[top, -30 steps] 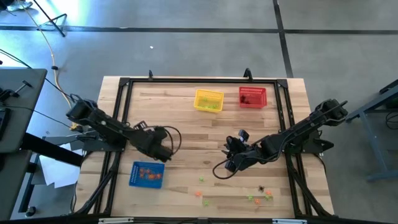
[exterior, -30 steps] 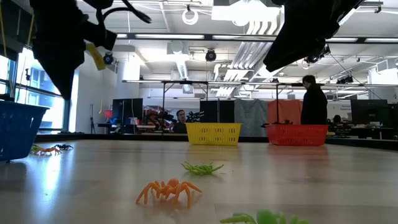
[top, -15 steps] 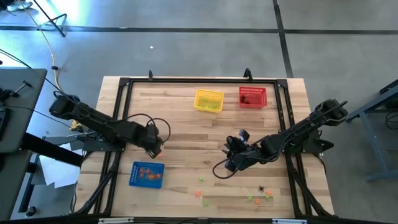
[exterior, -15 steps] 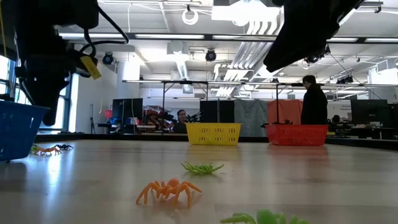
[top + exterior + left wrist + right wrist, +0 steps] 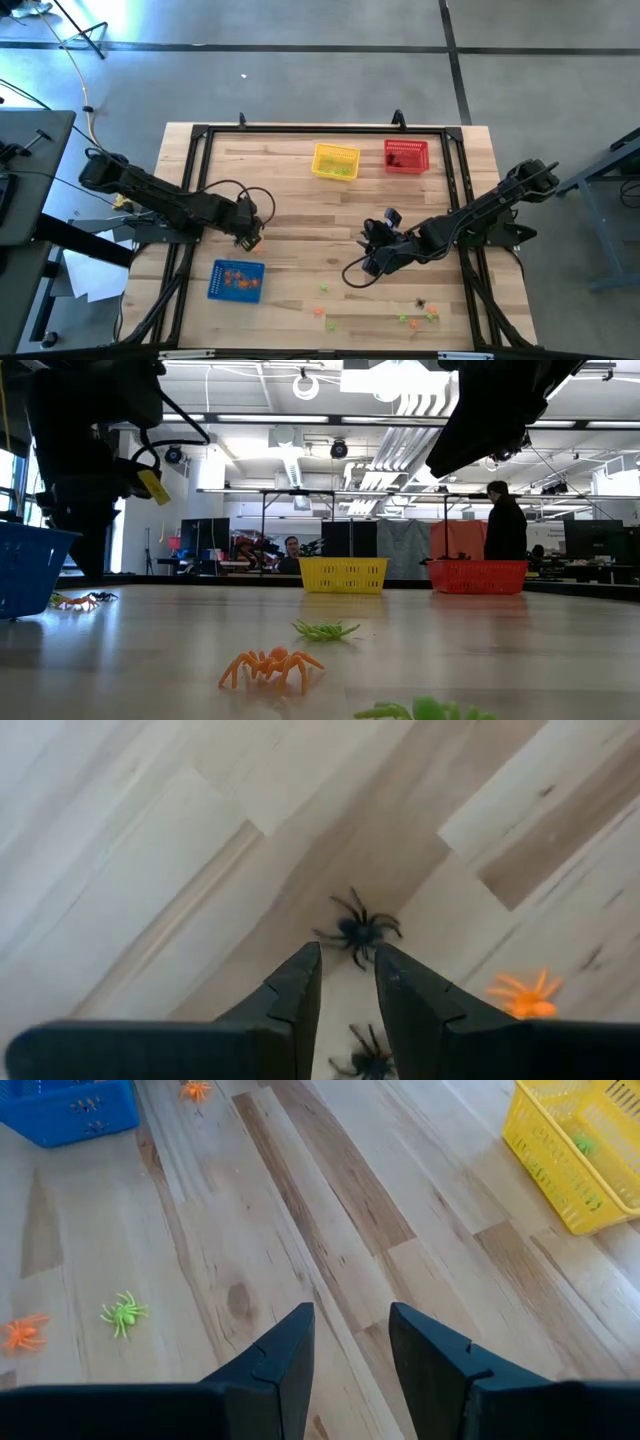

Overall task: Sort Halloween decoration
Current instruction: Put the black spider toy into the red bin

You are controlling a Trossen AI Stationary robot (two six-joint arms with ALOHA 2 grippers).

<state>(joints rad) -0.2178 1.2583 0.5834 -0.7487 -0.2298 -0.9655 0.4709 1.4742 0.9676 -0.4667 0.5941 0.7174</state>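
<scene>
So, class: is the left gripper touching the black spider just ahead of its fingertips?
Apart. The left wrist view shows the open left gripper still above the black spider.

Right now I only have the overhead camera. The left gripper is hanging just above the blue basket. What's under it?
Observer: A black spider lies on the wood just beyond the left gripper, whose jaws stand apart.
Operator: Anything else near it?
Observer: A second black spider shows through the gap between the fingers, and an orange spider lies off to one side.
Operator: And the right gripper?
Observer: The right gripper is open and empty over bare wood.
</scene>
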